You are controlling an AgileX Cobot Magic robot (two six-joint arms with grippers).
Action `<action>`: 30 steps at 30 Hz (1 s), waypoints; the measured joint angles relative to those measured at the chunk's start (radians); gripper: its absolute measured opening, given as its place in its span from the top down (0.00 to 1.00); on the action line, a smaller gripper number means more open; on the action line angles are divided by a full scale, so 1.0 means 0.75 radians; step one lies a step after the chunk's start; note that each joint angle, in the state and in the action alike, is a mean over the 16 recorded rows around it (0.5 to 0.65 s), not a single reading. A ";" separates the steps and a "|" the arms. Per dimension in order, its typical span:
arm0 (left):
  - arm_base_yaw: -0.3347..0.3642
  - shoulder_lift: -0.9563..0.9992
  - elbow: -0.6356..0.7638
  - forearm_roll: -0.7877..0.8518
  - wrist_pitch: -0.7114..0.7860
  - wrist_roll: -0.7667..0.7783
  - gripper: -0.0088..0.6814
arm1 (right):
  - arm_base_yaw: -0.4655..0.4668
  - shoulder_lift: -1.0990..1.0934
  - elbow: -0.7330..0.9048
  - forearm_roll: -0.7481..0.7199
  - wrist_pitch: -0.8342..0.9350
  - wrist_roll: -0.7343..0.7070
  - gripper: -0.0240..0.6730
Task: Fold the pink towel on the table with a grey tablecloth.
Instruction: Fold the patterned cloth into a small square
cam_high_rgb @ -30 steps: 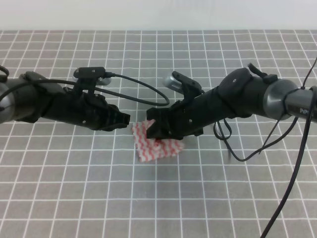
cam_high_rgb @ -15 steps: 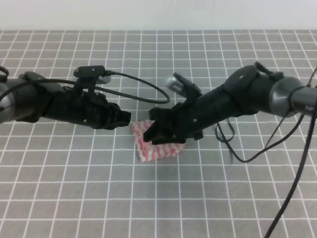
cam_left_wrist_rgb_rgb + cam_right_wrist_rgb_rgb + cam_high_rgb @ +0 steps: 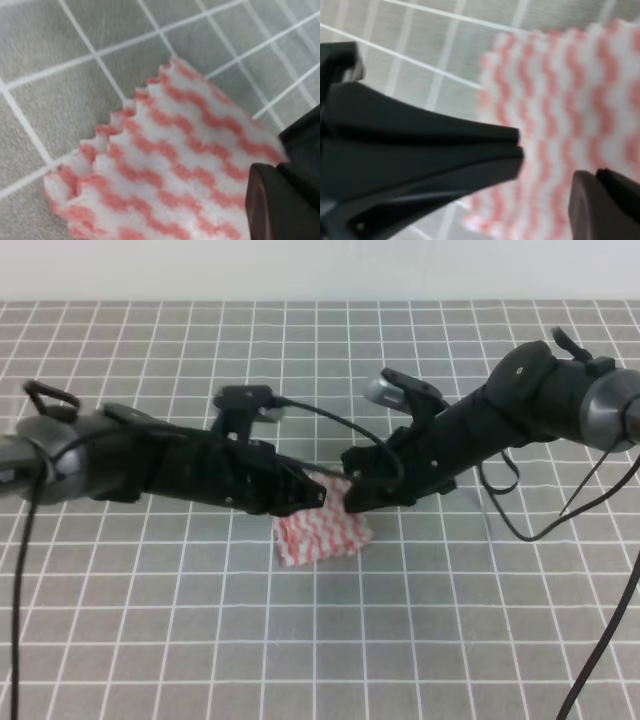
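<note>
**Both arms converge on the half-folded towel**

The pink towel (image 3: 322, 533) lies on the table with a grey tablecloth (image 3: 200, 640), bunched into a small, roughly rectangular pad whose long axis runs from lower left to upper right in the high view. The left gripper (image 3: 312, 495) has its tip over the towel's near-left upper corner, so the cloth spreads below and ahead of its jaws; the left wrist view shows the zigzag stripes filling the space just in front of one dark fingertip (image 3: 280, 200), with two layers visible at the jagged edge. Whether those jaws are apart or pinching cloth cannot be told. The right gripper (image 3: 352, 492) sits at the towel's upper right edge, the cloth lying below and to the left of its jaws. In the right wrist view the other arm's closed-looking dark tip crosses the frame above the stripes, and only a corner of the right fingertip (image 3: 605, 205) shows, so its jaws' state cannot be told either.

The two tips are close together, nearly meeting over the same upper edge; the left seems marginally nearer the cloth. The table around the towel is flat, and the next fold probably depends on one tip gripping that upper edge without fouling the other.
</note>
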 joint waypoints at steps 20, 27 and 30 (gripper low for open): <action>-0.050 0.028 0.000 0.423 0.020 -0.286 0.99 | -0.003 -0.002 -0.001 -0.155 -0.002 0.098 0.98; -0.035 0.022 0.000 0.456 0.030 -0.319 0.99 | -0.002 0.000 -0.001 -0.145 0.040 0.099 0.98; -0.024 0.019 0.000 0.458 0.036 -0.323 0.99 | -0.001 0.002 -0.001 -0.140 0.053 0.098 0.98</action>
